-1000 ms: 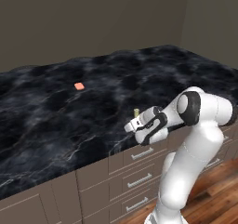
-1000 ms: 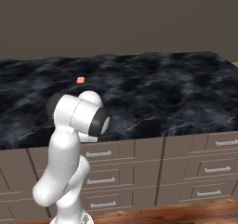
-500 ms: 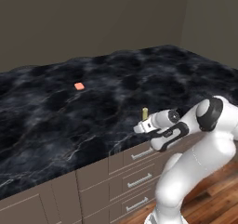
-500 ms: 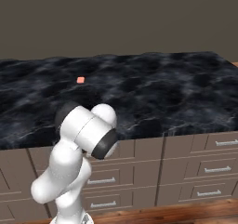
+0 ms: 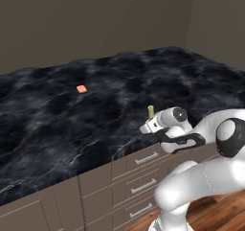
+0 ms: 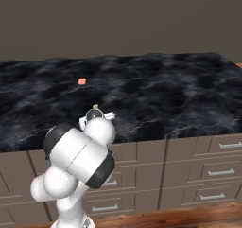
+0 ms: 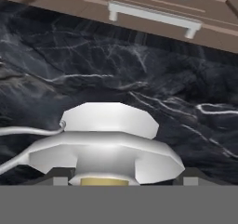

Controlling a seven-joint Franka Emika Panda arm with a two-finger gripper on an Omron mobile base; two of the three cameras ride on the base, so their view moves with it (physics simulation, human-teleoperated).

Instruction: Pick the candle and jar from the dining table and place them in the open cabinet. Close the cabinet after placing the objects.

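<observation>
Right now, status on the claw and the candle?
Claw closed on the candle near the dining table's front edge. Already gripped. Salmon-orange piece far off; nothing in the way.

Compared with one second ago, the arm is folded lower and further forward: in the left base view its elbow joint now sits at the right edge, level with the drawer fronts. The gripper [image 5: 149,126] has dropped to the counter [image 5: 95,115] edge, holding the candle [image 5: 150,111], which now shows small at the bottom of the hand view.
</observation>
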